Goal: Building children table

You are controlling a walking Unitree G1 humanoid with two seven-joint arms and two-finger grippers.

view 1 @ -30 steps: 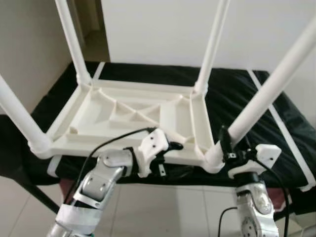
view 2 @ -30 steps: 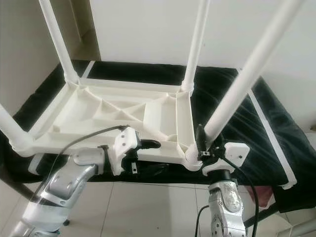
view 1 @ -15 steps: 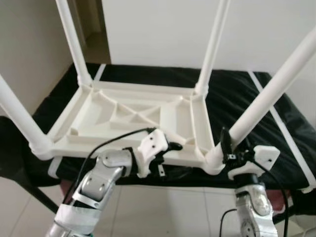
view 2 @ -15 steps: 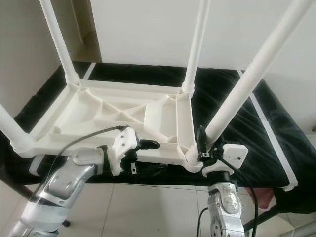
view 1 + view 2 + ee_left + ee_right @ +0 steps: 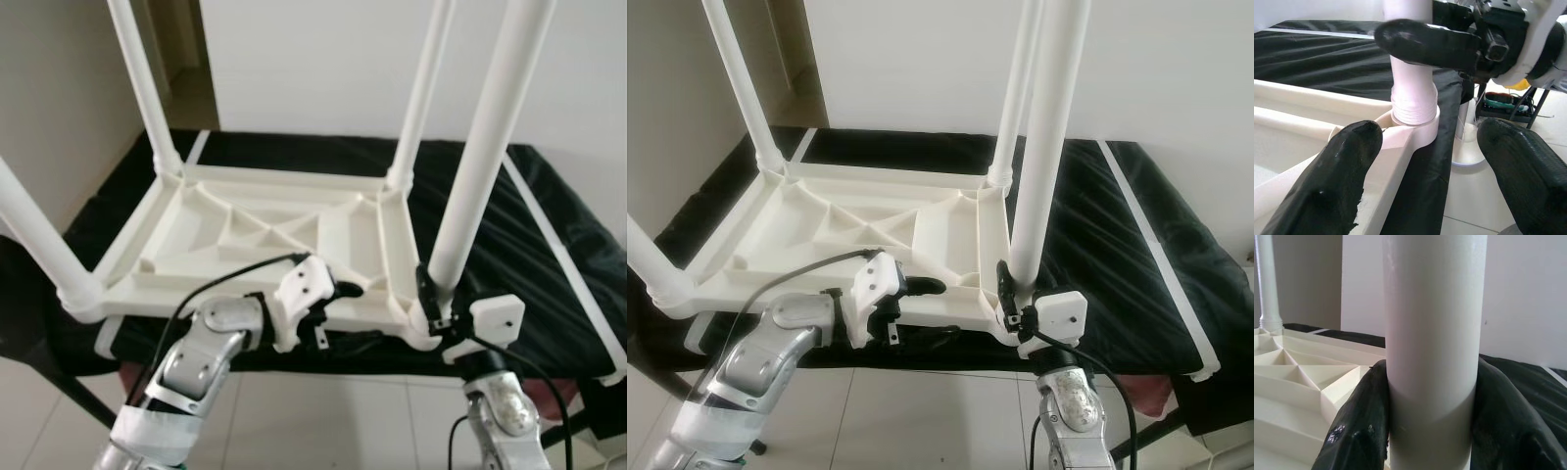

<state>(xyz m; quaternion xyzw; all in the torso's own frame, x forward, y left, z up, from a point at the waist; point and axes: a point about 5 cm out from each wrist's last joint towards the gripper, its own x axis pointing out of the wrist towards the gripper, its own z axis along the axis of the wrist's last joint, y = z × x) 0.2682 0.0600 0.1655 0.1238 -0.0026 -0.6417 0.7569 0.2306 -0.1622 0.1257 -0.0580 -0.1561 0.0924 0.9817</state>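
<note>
The white plastic tabletop (image 5: 265, 230) lies upside down on a black-covered surface (image 5: 529, 235). Legs stand at its far left (image 5: 142, 88), far right (image 5: 421, 98) and near left (image 5: 34, 240) corners. The near right leg (image 5: 480, 166) stands almost upright in its corner socket (image 5: 1413, 110). My right gripper (image 5: 431, 299) is shut on that leg just above the socket, its fingers (image 5: 1366, 416) pressed on both sides of the leg (image 5: 1432, 308). My left gripper (image 5: 338, 308) is open and straddles the tabletop's near rim, close to that socket.
The black surface ends just in front of me, with tiled floor (image 5: 323, 411) below. A white wall (image 5: 323, 59) rises behind it and a doorway opens at the far left. A black stand with cables (image 5: 1508, 100) is on the floor to the right.
The near right leg has swung from leaning out to the right to nearly upright. My right gripper moved left with it. The left gripper has stayed in place.
</note>
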